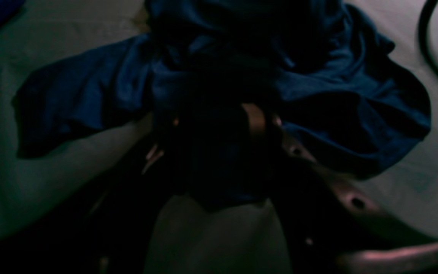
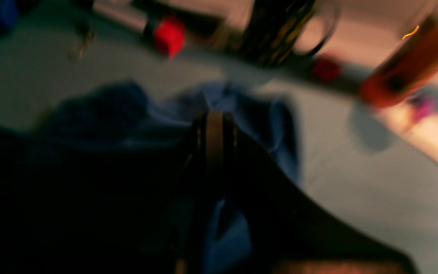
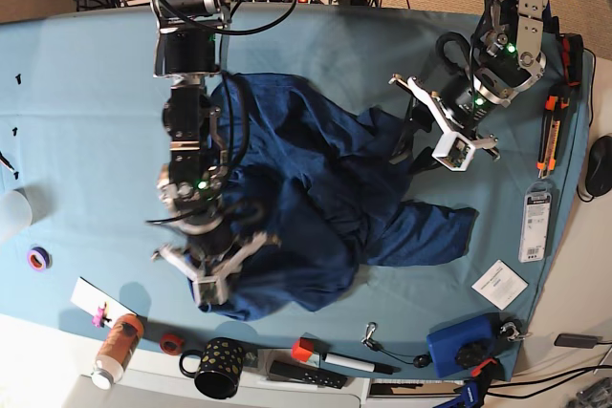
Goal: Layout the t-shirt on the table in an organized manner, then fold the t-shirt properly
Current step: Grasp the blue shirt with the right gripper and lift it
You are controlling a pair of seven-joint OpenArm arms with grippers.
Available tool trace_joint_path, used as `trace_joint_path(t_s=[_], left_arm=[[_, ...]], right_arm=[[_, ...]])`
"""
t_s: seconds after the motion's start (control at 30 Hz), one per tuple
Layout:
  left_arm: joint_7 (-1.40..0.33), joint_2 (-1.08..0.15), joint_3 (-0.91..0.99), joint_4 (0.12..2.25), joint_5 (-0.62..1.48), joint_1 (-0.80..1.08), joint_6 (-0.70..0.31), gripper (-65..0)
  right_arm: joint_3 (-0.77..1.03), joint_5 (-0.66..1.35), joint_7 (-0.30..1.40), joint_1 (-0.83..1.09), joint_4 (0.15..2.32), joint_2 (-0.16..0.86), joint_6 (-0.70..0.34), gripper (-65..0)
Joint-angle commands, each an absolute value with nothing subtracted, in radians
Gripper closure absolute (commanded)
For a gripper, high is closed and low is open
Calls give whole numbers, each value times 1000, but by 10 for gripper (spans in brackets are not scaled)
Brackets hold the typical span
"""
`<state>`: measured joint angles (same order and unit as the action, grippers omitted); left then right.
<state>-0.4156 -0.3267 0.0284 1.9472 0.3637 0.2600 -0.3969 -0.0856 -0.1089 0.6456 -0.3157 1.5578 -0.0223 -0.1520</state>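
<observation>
The t-shirt (image 3: pixel 316 198) lies crumpled at the centre of the table (image 3: pixel 86 93). It looks soft, limp and light, so we judge it best taken by hems or shoulder seams. At lower left of the base view, our right gripper (image 3: pixel 212 269) has clamped its jaws onto a fold, forearm reaching down from the top edge. At upper right, our left gripper (image 3: pixel 421 131) holds nothing between half-parted jaws.
</observation>
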Motion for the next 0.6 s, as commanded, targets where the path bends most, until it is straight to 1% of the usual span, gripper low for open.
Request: trace_joint_path(t_s=[0.0,0.07,0.17,0.33,0.43,0.5,0.57], left_arm=[[-389,-333,33,1963,377,252,-401,-213],[-390,-333,33,1963,377,252,-401,-213],[-390,-333,33,1963,377,252,-401,-213],[-390,-336,33,1963,378,252,-401,-213],[-390,-335,33,1963,382,252,-401,-213],[-390,-335,33,1963,382,252,-401,-213],[-389,-335,33,1963,390,252,-401,-213]], right_arm=[[-86,-106,660,-341,1627,-19,-146,0],[-85,-107,731,-323,1735,-13,-146,0],[-85,-106,786,-247,1885,1,-150,0],[-86,-102,865,-42,2144,50,-214,0],[-86,-97,911,91,2284,97,-217,0],[-86,-88,945,174,2356,126,-217,0],[-86,-75,978,249,2356,150,-217,0]])
